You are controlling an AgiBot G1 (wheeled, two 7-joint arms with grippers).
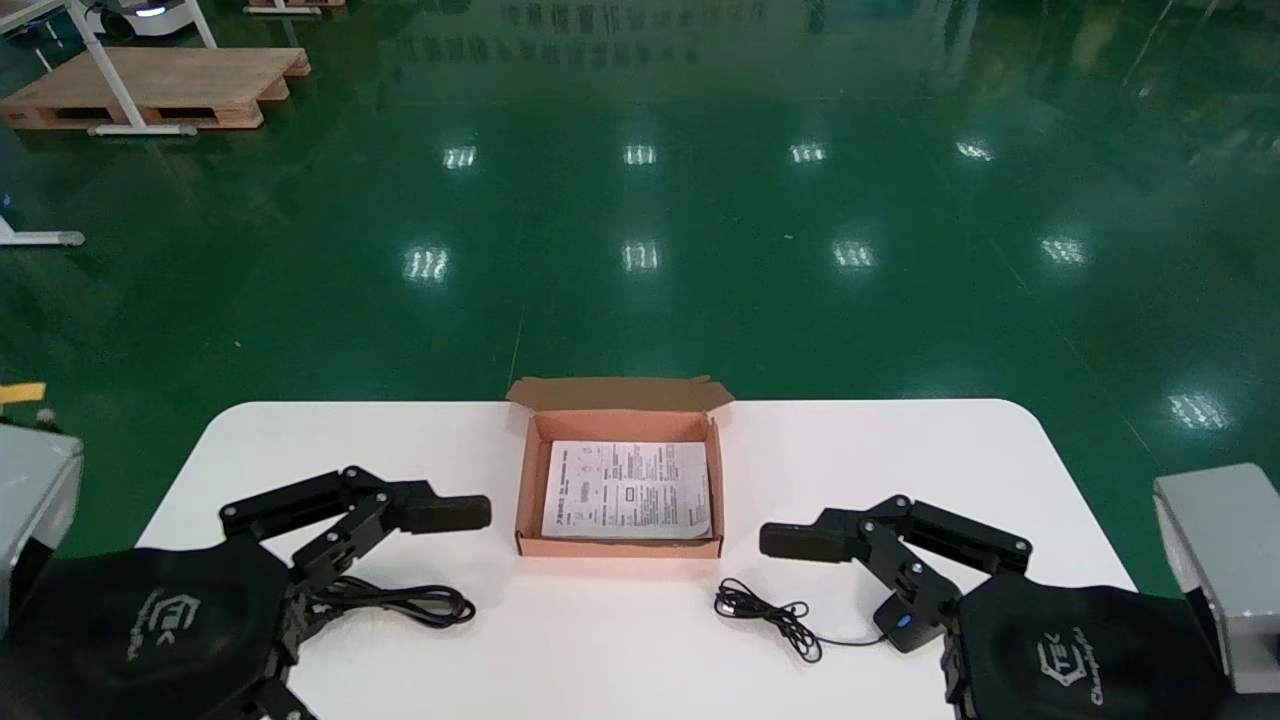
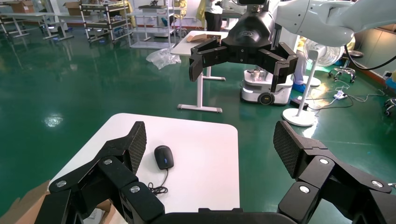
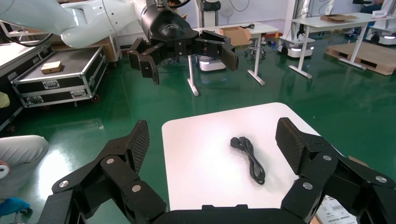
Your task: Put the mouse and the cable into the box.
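An open cardboard box (image 1: 530, 480) sits at the table's middle with a printed sheet (image 1: 628, 488) lying flat inside. Left of it, a coiled black power cable (image 1: 420, 603) (image 3: 251, 158) lies on the table, just beneath my left gripper (image 2: 210, 144), which is open and holds nothing. To the right of the box, a black mouse (image 1: 905, 625) (image 2: 164, 157) rests beside my right gripper (image 3: 212, 140), also open and holding nothing. The mouse's thin cord (image 1: 770, 612) lies bunched in front of the box.
The white table (image 1: 620, 660) has rounded corners and drops off to green floor on all sides. Grey housings stand at the far left (image 1: 30, 490) and far right (image 1: 1220, 560). A wooden pallet (image 1: 150, 90) lies far off.
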